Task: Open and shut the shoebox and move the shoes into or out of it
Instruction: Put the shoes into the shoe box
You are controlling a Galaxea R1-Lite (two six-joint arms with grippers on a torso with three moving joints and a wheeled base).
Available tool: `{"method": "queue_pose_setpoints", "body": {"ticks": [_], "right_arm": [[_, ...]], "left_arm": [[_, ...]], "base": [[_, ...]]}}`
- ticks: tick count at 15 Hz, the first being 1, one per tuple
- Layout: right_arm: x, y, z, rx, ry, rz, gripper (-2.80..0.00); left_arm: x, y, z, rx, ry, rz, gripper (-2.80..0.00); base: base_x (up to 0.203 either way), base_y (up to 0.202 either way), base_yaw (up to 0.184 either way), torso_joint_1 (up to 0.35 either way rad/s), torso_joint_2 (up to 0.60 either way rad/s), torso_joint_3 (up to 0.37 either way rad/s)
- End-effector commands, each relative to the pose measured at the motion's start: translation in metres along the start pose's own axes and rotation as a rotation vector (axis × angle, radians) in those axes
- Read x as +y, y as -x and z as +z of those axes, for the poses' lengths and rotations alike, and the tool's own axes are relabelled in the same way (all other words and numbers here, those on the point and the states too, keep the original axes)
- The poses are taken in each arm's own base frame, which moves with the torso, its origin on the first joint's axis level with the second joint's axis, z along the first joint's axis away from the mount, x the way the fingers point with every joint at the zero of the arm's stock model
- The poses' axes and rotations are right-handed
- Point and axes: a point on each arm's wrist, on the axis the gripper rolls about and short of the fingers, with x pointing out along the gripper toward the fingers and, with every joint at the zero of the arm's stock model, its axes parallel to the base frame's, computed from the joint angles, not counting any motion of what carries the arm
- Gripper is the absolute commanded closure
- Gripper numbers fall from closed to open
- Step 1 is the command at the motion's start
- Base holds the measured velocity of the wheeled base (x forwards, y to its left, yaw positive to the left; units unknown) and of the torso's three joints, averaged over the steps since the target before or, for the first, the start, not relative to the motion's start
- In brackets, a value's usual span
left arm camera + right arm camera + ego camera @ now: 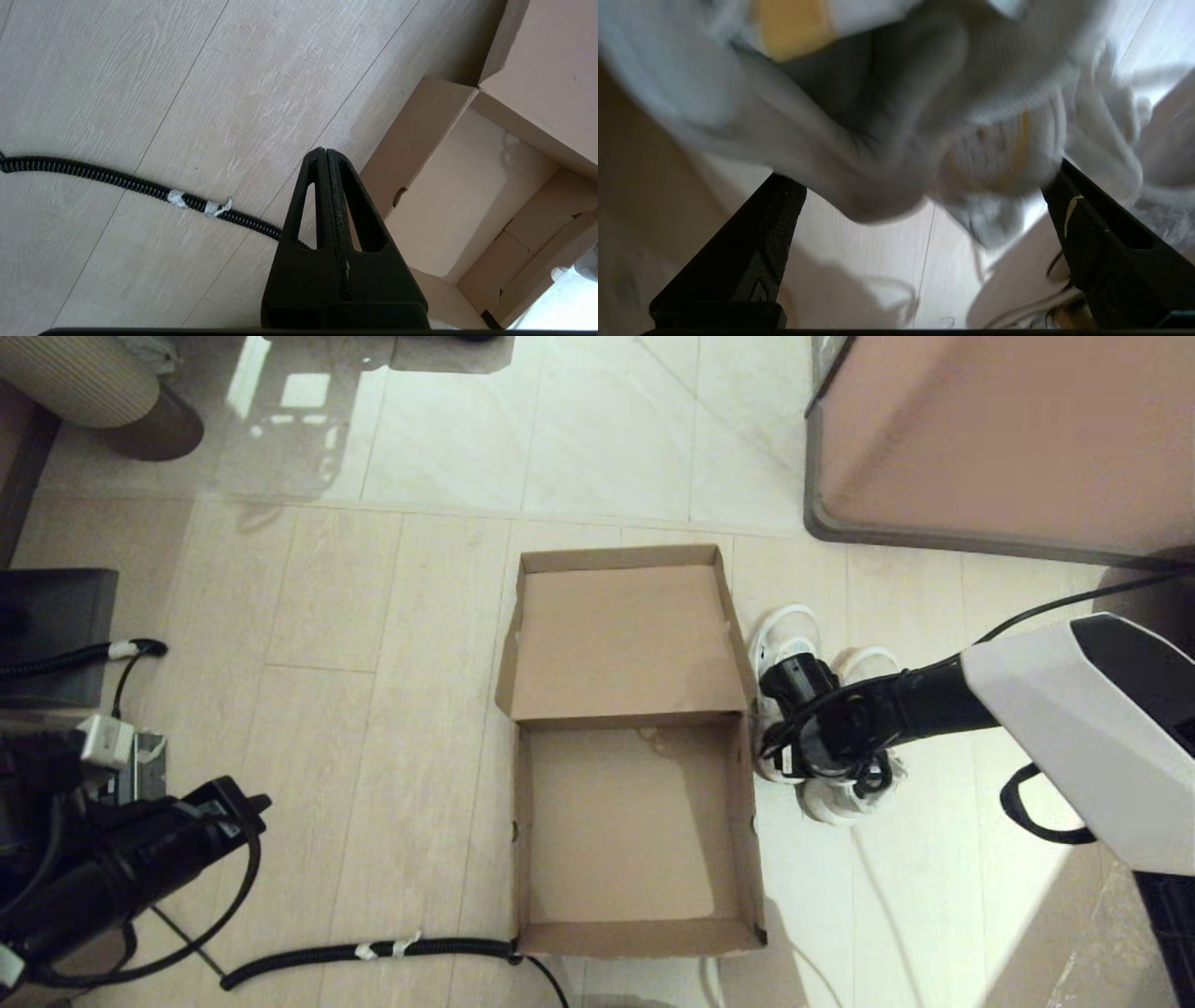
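Head view: the shoebox (635, 747) lies open and empty on the floor (373, 709), lid folded back. The shoes (831, 728) stand on the floor just beside its right wall. The right pincer (794, 686) is directly over them. The step in hand is judged to be grasping a shoe for transfer into the box. The left pincer (247, 803) is parked high, well apart from the box, near a cable (373, 952).

Left wrist view: the left pincer (326, 154) has its fingers pressed together, holding nothing; the box corner lies near.

Right wrist view: the right pincer (924, 224) has its fingers (756, 242) spread wide; a shoe (887, 121) sits between and beyond them, not clamped. The next move calls for lowering around the collar, closing, then lifting clear of the box wall.
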Motion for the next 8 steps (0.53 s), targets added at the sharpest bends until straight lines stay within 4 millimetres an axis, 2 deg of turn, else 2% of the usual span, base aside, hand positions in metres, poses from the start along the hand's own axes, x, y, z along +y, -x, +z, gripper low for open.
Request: {"method": "queue_pose_setpoints", "body": {"ticks": [1, 3, 6, 8], "right_arm": [[0.012, -0.024, 0.013, -0.084, -0.041, -0.027, -2.8], [0.004, -0.028, 0.035, -0.142, -0.093, -0.041, -2.8], [-0.022, -0.027, 0.058, -0.181, -0.143, -0.07, -2.8], [-0.037, -0.028, 0.067, -0.19, -0.153, -0.091, -2.8]], "left_arm": [[0.0, -0.006, 0.001, 0.005, 0.003, 0.003, 0.0], [-0.001, -0.009, 0.001, 0.009, 0.003, 0.003, 0.0], [-0.002, -0.014, 0.003, 0.009, 0.003, 0.003, 0.0], [-0.002, -0.015, 0.004, 0.009, 0.003, 0.002, 0.0]], "base": [[0.0, 0.0, 0.0, 0.0, 0.0, 0.0], [0.0, 0.0, 0.0, 0.0, 0.0, 0.0], [0.0, 0.0, 0.0, 0.0, 0.0, 0.0], [0.0, 0.0, 0.0, 0.0, 0.0, 0.0]]}}
